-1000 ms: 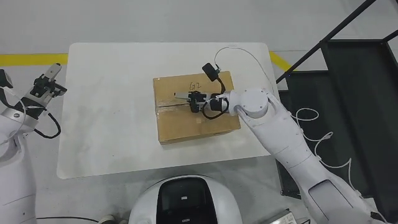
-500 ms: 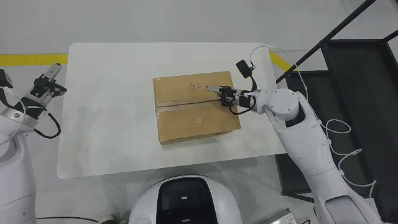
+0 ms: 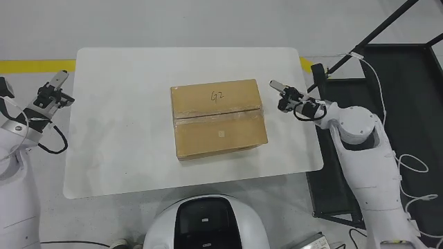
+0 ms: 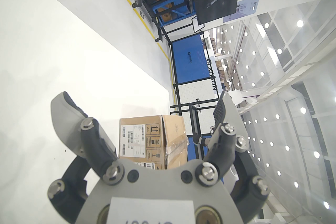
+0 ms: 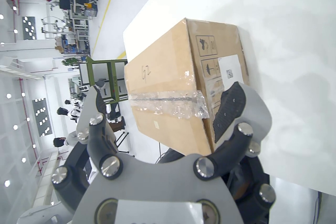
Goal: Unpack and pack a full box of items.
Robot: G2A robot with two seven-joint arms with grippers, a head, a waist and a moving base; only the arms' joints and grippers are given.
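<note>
A closed cardboard box (image 3: 217, 118) sits in the middle of the white table (image 3: 124, 138), its top seam sealed with clear tape (image 5: 168, 101). "G2" is handwritten on the lid. My right gripper (image 3: 278, 93) stands open just off the box's right side, apart from it, with nothing between its fingers (image 5: 228, 109). The box (image 5: 181, 83) lies ahead of it in the right wrist view. My left gripper (image 3: 57, 86) hangs open and empty at the table's left edge, far from the box (image 4: 153, 142).
A dark metal rack (image 3: 387, 97) with a slanted bar stands just right of the table. Loose white cables (image 3: 408, 173) trail beside the right arm. Yellow floor tape (image 3: 34, 64) runs behind the table.
My right gripper has drawn back from above the box lid to the right, off the box's edge. The left arm has not moved.
</note>
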